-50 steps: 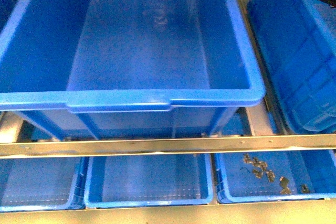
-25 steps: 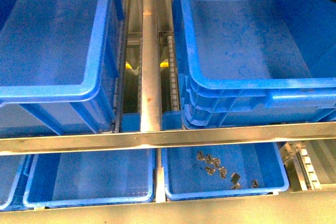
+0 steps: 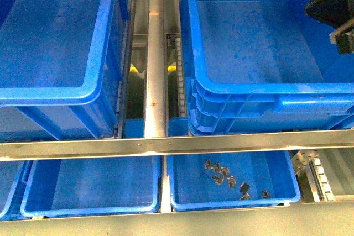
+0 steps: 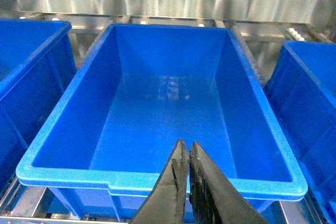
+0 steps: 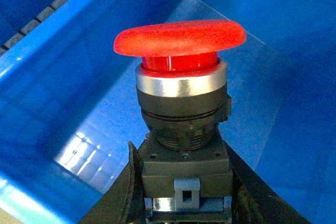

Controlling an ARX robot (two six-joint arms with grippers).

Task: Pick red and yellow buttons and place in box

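The right gripper (image 5: 184, 188) clamps the red button (image 5: 180, 72) by its dark body, cap upward (likely for a clean drop), above the box (image 3: 265, 89). The left gripper (image 4: 188, 157) hangs clenched and empty.

front: steep downward | left wrist: above box (image 4: 63, 173) — wide | right wrist: button (image 5: 181, 40) close-up

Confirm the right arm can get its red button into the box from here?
Likely yes. The right gripper is clamped on the red button and sits over the open box. Nothing shows between button and box floor.
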